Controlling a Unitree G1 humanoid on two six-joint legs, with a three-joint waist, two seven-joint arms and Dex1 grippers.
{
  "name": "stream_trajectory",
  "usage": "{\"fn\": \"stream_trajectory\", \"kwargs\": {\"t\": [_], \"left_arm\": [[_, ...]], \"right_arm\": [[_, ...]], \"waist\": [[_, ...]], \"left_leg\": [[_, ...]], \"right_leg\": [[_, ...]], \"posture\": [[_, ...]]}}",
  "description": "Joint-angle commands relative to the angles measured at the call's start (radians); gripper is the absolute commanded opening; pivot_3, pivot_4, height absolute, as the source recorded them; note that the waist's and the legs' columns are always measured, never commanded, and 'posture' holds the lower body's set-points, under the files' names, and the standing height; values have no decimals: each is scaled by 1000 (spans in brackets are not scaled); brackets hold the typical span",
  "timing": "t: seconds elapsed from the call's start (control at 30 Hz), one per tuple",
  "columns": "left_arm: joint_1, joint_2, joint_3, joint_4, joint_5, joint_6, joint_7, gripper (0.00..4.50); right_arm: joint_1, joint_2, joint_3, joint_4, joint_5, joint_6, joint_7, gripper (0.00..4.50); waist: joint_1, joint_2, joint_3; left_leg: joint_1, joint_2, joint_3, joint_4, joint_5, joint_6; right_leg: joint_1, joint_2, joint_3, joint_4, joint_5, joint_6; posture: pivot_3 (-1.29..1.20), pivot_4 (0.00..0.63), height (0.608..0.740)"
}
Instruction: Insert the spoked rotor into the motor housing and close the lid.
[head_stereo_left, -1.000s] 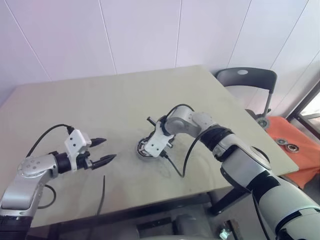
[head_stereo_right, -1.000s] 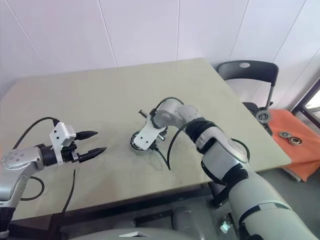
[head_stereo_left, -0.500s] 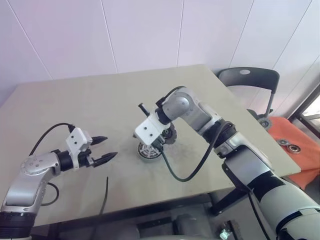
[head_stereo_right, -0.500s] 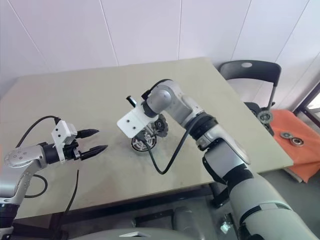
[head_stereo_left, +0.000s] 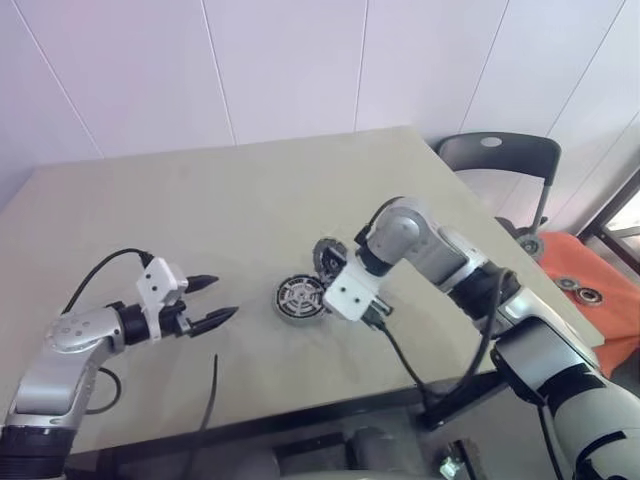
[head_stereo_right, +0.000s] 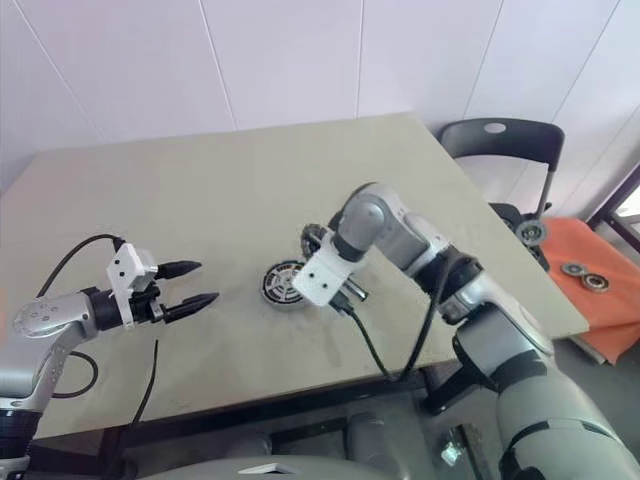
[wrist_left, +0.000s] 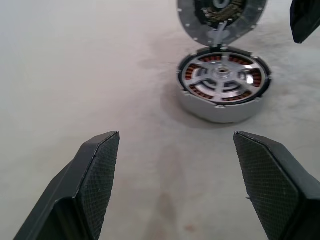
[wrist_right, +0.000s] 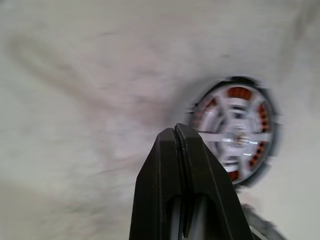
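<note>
The motor housing (wrist_left: 223, 82) lies flat on the table. The spoked rotor (wrist_left: 220, 76) sits inside it, silvery spokes over copper windings. The lid (wrist_left: 220, 15) stands tilted on edge at the housing's far side, its inner face showing. My left gripper (head_stereo_left: 218, 298) is open and empty, level with the table to the left of the housing (head_stereo_left: 300, 297) and pointing at it. My right gripper (wrist_right: 176, 132) is shut on nothing, pointing down just right of the housing, its white wrist block (head_stereo_left: 348, 292) covering the fingers from above. The lid (head_stereo_left: 327, 255) is behind that block.
The beige table (head_stereo_left: 200, 200) has its front edge close below both arms. A black cable (head_stereo_left: 208, 390) hangs over that edge at the left. A dark chair (head_stereo_left: 495, 158) stands past the table's right corner, with an orange mat (head_stereo_left: 590, 290) holding round parts beyond it.
My right gripper, still shut, lifted off the housing and swung back toward the right. The lid now shows tilted behind the housing. The left arm has not moved.
</note>
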Motion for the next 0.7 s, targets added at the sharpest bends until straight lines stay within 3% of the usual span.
{"fn": "stream_trajectory", "kwargs": {"t": [0.03,0.23,0.43,0.7], "left_arm": [[-19,-17,-23,-32,4,-4,10,3881],[-28,-35,-48,-25,11,-8,22,3881],[-34,-43,-50,-27,12,-6,31,3881],[-20,-55,-47,-36,14,-12,48,3881]], "right_arm": [[-9,-22,-9,-47,14,-7,27,26],[-33,29,11,69,-70,-90,-80,26],[-82,107,28,204,-149,-146,-180,1946],[-134,118,51,329,-214,-222,-210,1946]], "waist": [[0,0,0],[-3,0,0],[-1,0,0],[-1,0,0]], "left_leg": [[0,0,0,0,0,0],[2,0,0,-1,0,0],[1,0,0,0,0,0],[0,0,0,0,0,0]], "right_leg": [[0,0,0,0,-1,-1],[0,0,0,1,-1,-1],[0,0,0,0,1,-3],[0,0,0,0,2,-2]], "posture": [[0,0,740],[0,0,740],[0,0,740],[0,0,740]]}}
